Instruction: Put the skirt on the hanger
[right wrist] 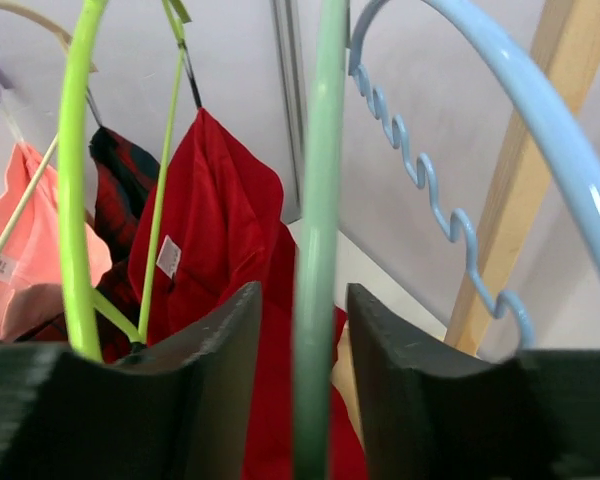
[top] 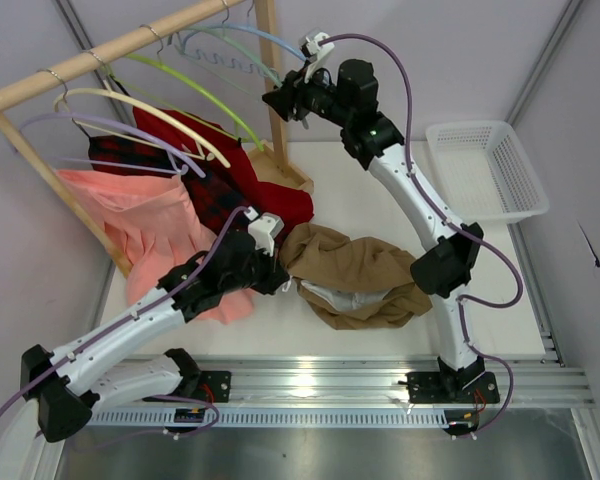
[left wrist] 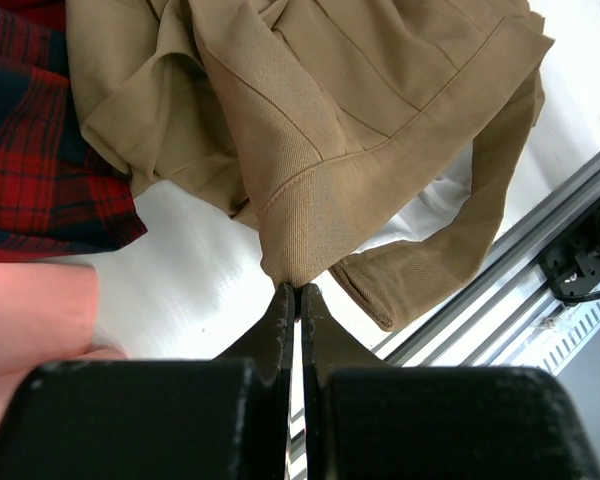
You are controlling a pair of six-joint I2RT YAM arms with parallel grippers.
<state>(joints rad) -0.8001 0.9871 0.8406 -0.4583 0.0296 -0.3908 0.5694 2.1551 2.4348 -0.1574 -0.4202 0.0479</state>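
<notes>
The tan skirt [top: 360, 270] lies crumpled on the white table in front of the arm bases. My left gripper [top: 283, 278] is at its left edge, and in the left wrist view this gripper [left wrist: 296, 288] is shut on a fold of the skirt [left wrist: 320, 150]. The pale sage-green hanger [top: 255, 58] hangs on the wooden rack at the back. My right gripper [top: 275, 100] is raised to it. In the right wrist view the gripper [right wrist: 302, 290] is open, with the hanger [right wrist: 318, 200] running upright between its fingers and a gap on each side.
The wooden rack [top: 110, 50] also carries a lime-green hanger [top: 200, 95], a light blue hanger [right wrist: 420, 170], a plaid skirt [top: 205, 190], a pink skirt [top: 140, 220] and a red garment [top: 260, 185]. A white basket [top: 490, 170] stands at the right. A metal rail [top: 320, 380] runs along the near edge.
</notes>
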